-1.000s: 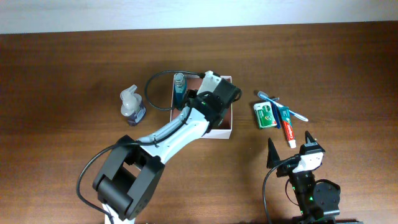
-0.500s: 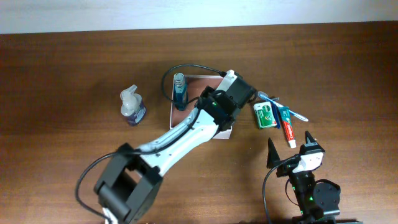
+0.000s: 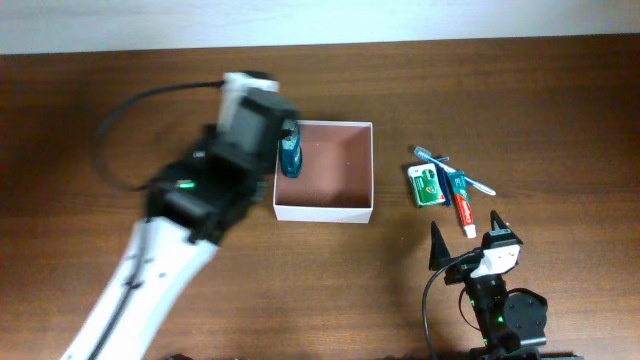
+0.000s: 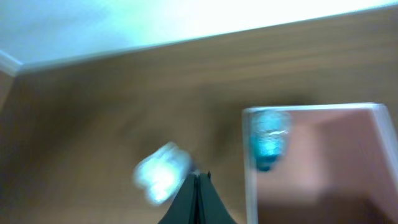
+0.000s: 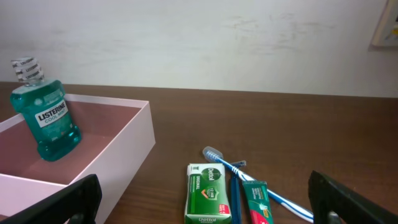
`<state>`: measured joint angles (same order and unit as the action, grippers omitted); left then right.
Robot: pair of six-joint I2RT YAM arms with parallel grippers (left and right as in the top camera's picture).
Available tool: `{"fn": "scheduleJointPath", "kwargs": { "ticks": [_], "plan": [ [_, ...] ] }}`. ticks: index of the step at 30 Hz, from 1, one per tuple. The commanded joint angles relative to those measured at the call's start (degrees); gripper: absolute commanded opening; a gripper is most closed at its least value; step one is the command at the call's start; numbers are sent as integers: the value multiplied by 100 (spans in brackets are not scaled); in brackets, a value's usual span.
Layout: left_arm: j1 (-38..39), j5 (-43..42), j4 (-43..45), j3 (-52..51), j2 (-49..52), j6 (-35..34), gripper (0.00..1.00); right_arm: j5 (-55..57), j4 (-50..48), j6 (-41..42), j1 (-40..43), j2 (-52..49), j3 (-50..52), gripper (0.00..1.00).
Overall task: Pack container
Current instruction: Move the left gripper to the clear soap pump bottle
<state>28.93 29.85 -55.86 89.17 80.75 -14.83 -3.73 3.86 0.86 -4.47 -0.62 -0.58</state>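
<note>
On the brown desk (image 3: 520, 100), the square white box (image 3: 322, 212), pinkish inside, sits in the middle; left hand (image 4: 199, 177) is shut and empty, right hand (image 3: 465, 222) wide open and empty, maybe ready to grab.

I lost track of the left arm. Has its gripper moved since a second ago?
Yes. The left gripper, shut, swung left in the overhead view: from over the right side of the container to beyond its left wall.

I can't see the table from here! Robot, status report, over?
Left gripper shut, empty. Right gripper open, empty. Square white-walled container with pinkish-brown inside holds one teal mouthwash bottle. Nothing blocking its opening.
</note>
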Motion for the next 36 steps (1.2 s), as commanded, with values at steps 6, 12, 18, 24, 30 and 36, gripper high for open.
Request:
{"fn": "scheduleJointPath", "kwargs": {
  "ticks": [6,12,18,24,30,36],
  "plan": [
    [-1755,-1213,-675,-181,74,-577,44,-13,28,0,46,42,26,99],
    [-2315,-2920,-256,-181,599,1853,83,-13,26,0,46,42,26,98],
    [-2347,-3110,-142,-181,1141,2553,92,-13,26,0,46,42,26,99],
    [-2398,-3095,-120,-181,1672,2826,81,-13,26,0,46,42,26,99],
    [-2704,-3119,22,-181,1773,2822,81,-13,26,0,46,42,26,99],
    [-2734,-3237,13,-188,1871,2824,80,-13,26,0,46,42,26,99]
  ]
}}
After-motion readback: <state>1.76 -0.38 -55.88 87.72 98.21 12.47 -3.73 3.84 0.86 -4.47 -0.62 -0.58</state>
